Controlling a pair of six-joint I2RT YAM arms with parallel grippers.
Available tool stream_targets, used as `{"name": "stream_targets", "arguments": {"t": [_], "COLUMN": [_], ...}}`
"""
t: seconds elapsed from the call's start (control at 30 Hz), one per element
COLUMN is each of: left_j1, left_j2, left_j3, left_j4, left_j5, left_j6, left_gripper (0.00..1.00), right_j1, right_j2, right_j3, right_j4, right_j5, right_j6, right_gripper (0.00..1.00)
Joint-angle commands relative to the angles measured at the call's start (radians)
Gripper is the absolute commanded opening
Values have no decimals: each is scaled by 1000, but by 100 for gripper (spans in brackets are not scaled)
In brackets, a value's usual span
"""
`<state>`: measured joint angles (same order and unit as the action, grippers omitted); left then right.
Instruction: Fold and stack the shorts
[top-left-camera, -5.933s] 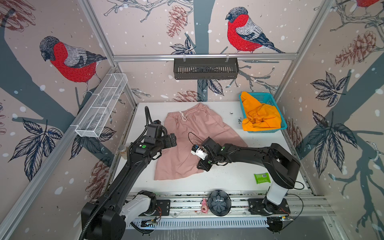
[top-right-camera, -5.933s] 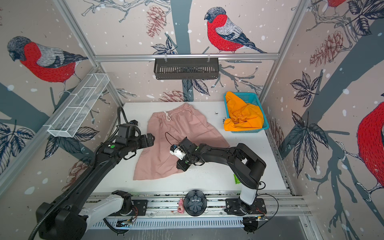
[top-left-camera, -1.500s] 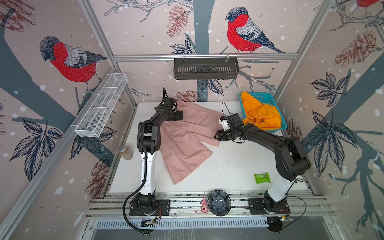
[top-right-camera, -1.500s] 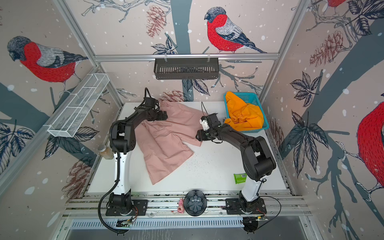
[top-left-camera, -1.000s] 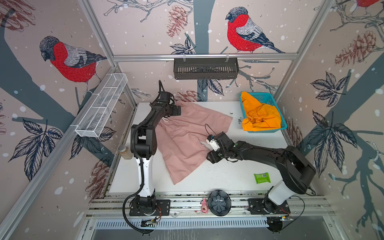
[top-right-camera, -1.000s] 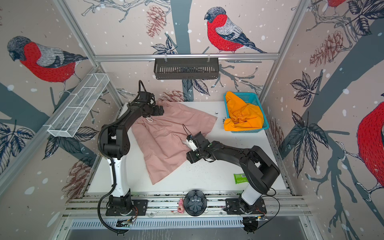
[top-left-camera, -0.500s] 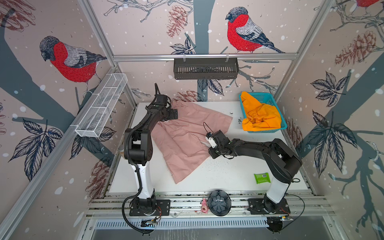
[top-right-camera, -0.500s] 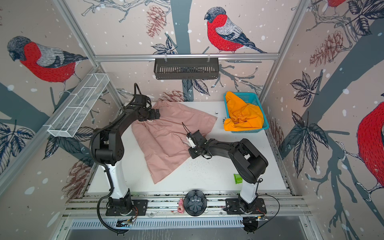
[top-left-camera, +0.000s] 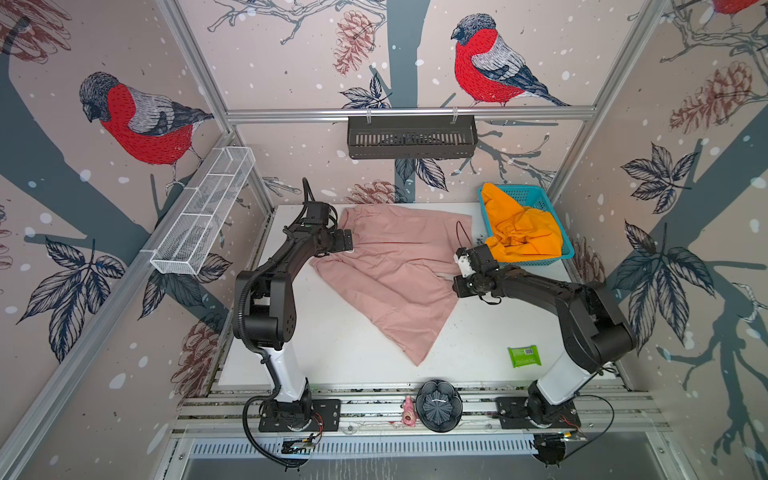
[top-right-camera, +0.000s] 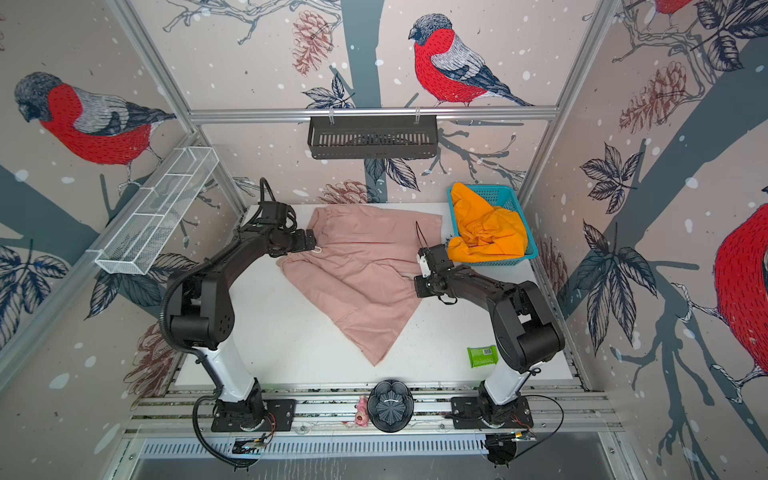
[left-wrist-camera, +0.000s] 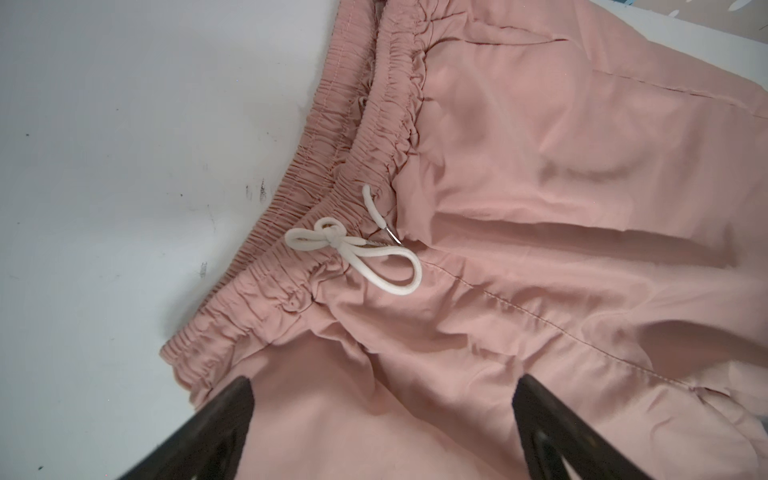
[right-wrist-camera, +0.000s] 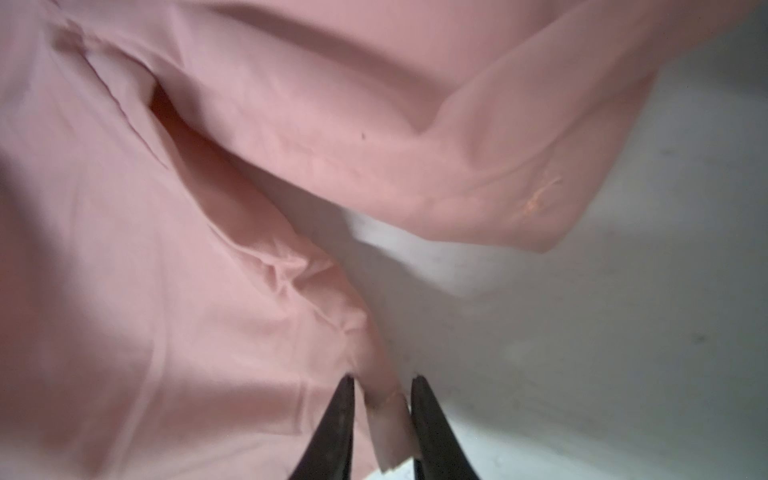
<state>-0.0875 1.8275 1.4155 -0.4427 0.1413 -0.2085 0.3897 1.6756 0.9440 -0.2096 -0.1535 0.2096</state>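
Left gripper (left-wrist-camera: 384, 380) hovers wide open above the waistband (left-wrist-camera: 332, 174) of the pink shorts (top-left-camera: 395, 266), at ten o'clock; right gripper (right-wrist-camera: 380, 386) pinches their three-o'clock hem (right-wrist-camera: 386, 415).

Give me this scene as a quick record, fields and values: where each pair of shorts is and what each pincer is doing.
pink shorts: spread out unfolded on the table
orange shorts: crumpled in the blue basket, far right corner
left pincer: open over the pink waistband, holding nothing
right pincer: fingertips either side of a pink shorts edge, grip unclear
packet: green, near the right arm's base
stacked: not yet
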Motion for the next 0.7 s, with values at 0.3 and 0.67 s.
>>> {"name": "stream_targets", "arguments": {"t": [0.3,0.67], "left_j1": [-70,-68], "left_j2": [278,509], "left_j3": [266,433], "left_j4": [213,218], "left_j5": [274,221], "left_j6": [203,136], "left_gripper": [98,97], "right_j1": [56,88], "right_j2": [-204,-249], "right_j3": [-83,-331], "right_j4": [-26,221], "right_j5": [9,-72], "right_j6": [-1,215], "right_gripper": [65,69]}}
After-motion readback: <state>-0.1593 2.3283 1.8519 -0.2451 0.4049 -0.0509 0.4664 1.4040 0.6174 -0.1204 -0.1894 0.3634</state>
